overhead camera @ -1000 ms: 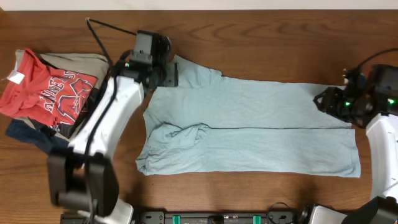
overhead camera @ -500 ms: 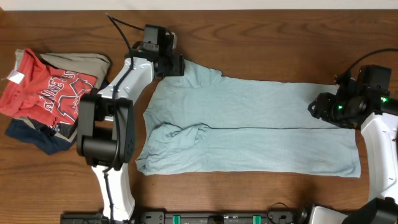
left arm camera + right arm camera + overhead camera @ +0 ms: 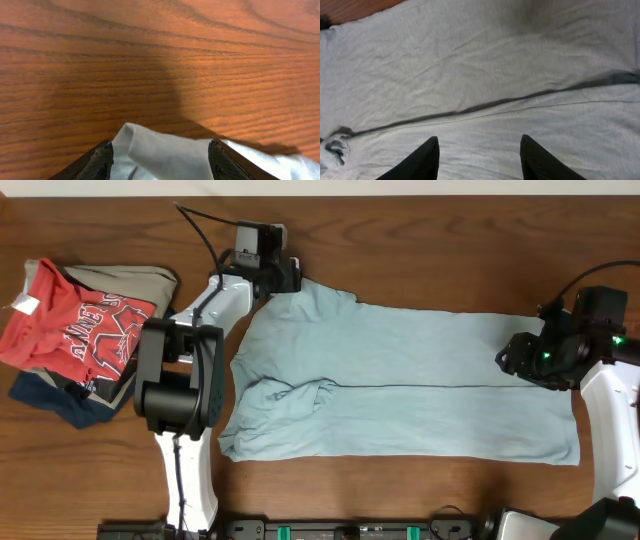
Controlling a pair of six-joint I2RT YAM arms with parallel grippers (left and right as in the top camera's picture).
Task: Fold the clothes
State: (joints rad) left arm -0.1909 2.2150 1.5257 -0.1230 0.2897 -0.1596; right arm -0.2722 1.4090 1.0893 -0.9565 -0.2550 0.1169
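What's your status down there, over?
Left fingers open astride sleeve of pale blue soft-fabric T-shirt. Right fingers open above it. Nothing blocking.

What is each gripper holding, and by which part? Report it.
Nothing is gripped. The left gripper stands open astride the sleeve edge of the T-shirt; the right gripper hangs open above its body.

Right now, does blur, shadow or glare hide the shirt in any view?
Overhead: sharp, evenly lit, T-shirt clear. Left wrist: a broad dark shadow lies on the table by the sleeve, wood grain sharp. Right wrist: dim, slightly soft; fold line shadowed.
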